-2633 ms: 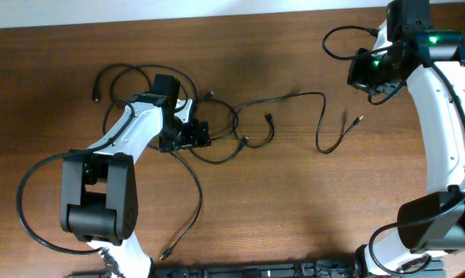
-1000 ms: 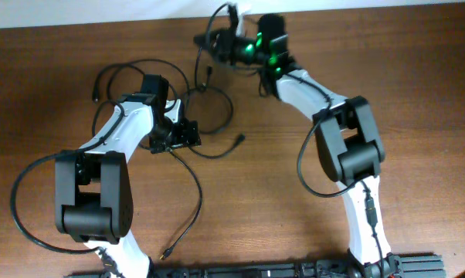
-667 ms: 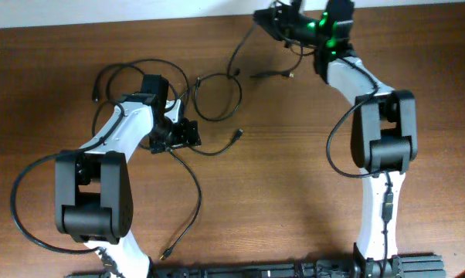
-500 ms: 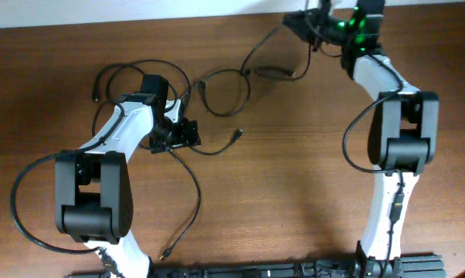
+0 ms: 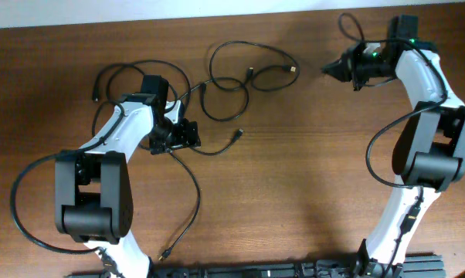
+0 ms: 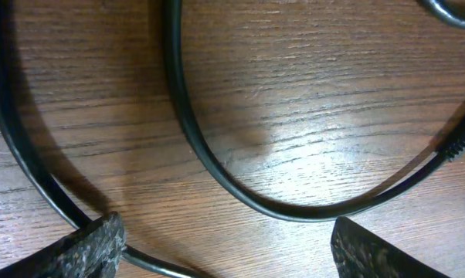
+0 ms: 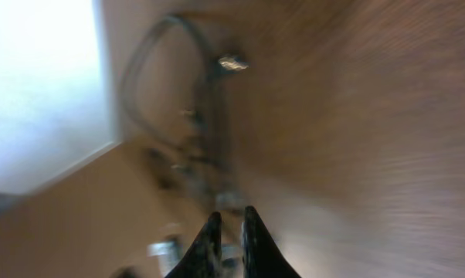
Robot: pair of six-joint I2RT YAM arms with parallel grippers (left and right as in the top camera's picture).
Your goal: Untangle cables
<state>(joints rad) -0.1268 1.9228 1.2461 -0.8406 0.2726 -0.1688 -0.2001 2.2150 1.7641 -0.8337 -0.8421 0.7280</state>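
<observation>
On the brown wooden table [image 5: 294,193], the left claw [image 6: 232,245] straddles a cable loop [image 6: 217,166], spread wide and holding nothing, while the right claw [image 7: 229,232] hangs pinched together, apparently empty, just right of the cables [image 5: 232,83], so closing low on that loop looks wisest.

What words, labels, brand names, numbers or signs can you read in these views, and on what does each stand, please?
None: no text can be read in any view.
Cables: the plugs are too small to show any marking.
Right arm: a green light glows, but no lettering shows.
Right wrist view: too blurred to read anything.
Left wrist view: only cable and the wood grain of the table, no print.
</observation>
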